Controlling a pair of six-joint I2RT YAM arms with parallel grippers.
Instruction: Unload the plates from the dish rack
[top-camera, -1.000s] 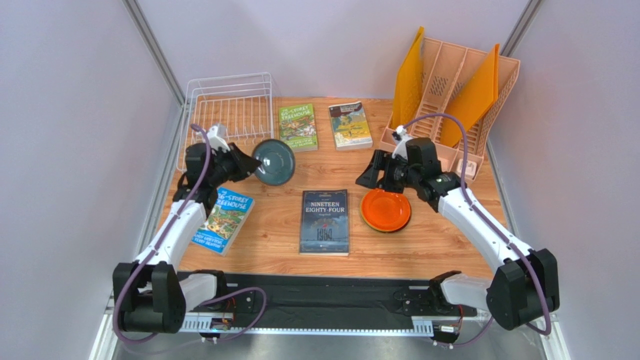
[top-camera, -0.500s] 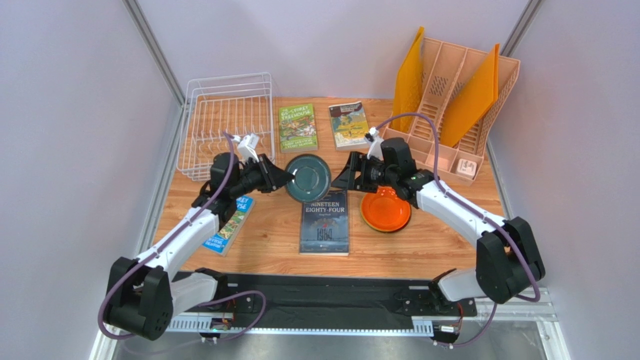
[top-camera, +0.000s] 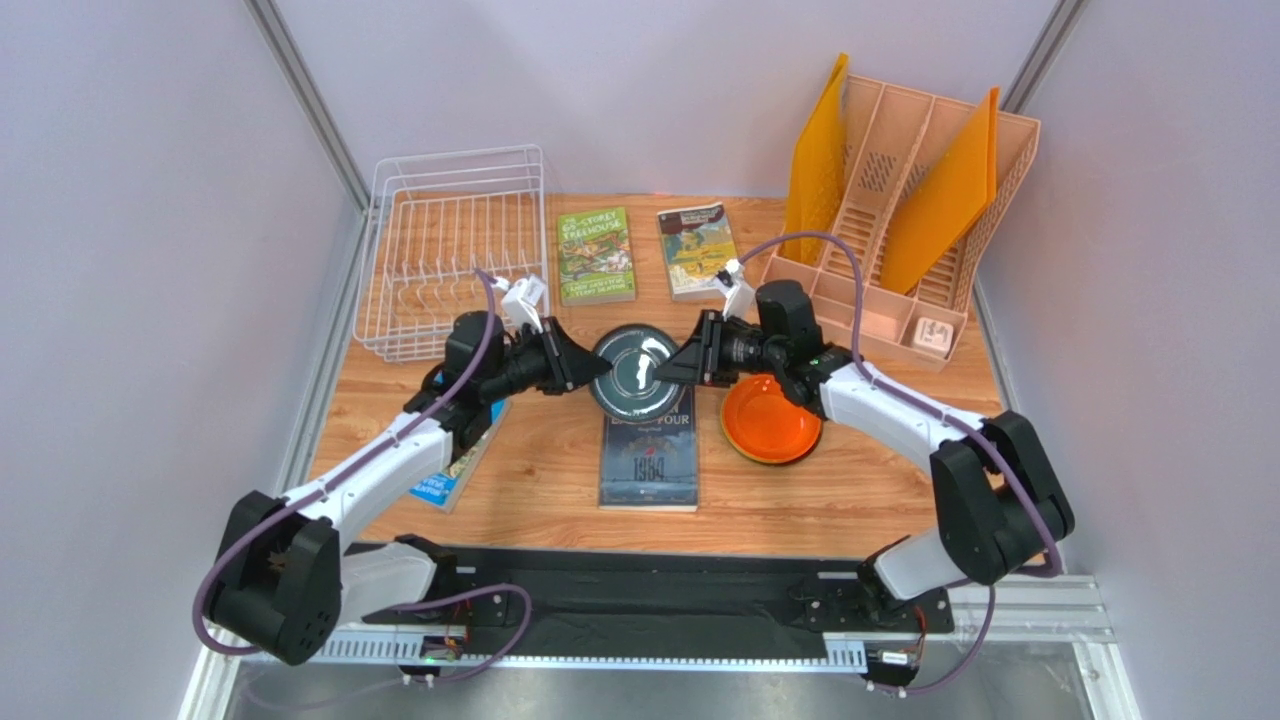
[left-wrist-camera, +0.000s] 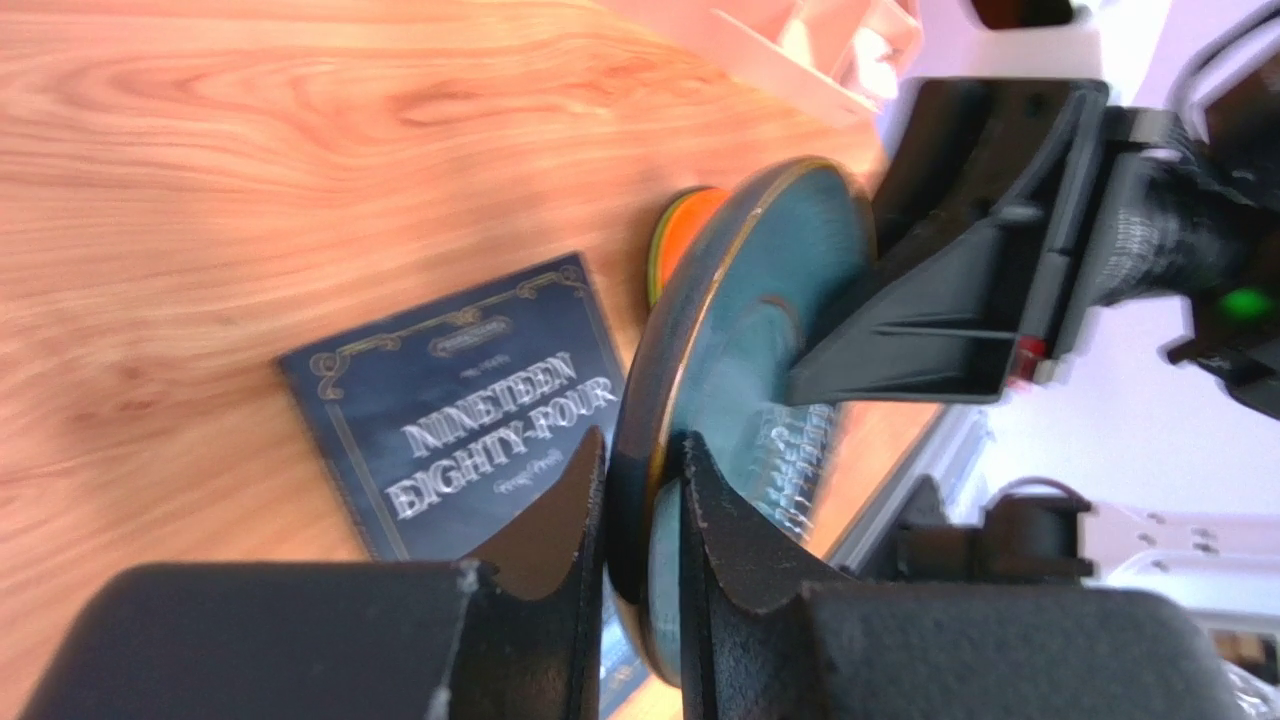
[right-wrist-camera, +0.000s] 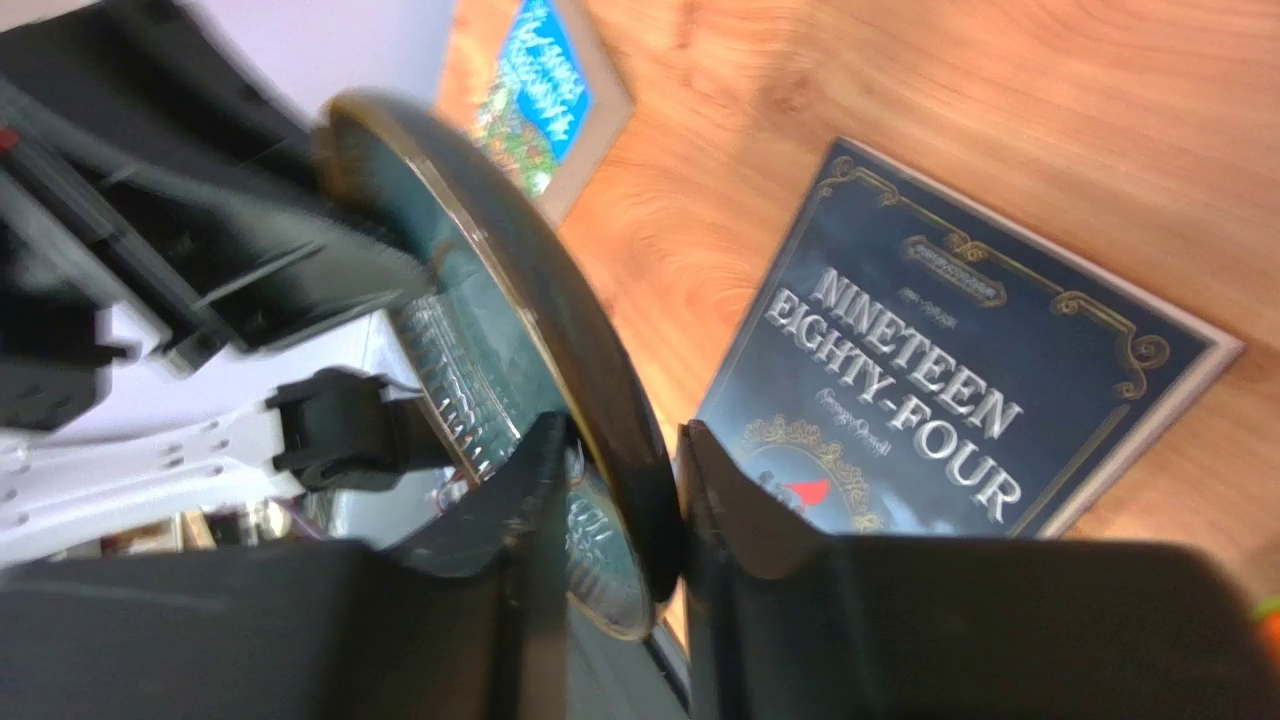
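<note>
The dark teal-grey plate hangs roughly flat above the middle of the table, over a dark book. My left gripper is shut on its left rim; in the left wrist view the fingers pinch the plate. My right gripper is shut on the opposite rim, and the right wrist view shows its jaws closed around the plate's edge. The white wire dish rack at the back left holds no plates. An orange plate tops a small stack on the table at the right.
A "Nineteen Eighty-Four" book lies under the held plate. A green book and a pale one with a coloured picture lie at the back, and a blue one under my left arm. A peach slotted organizer with orange dividers stands at the back right.
My left arm carried the teal plate rightward from beside the rack to the middle. My right gripper swung left from above the orange plate and closed on the plate's other rim.
</note>
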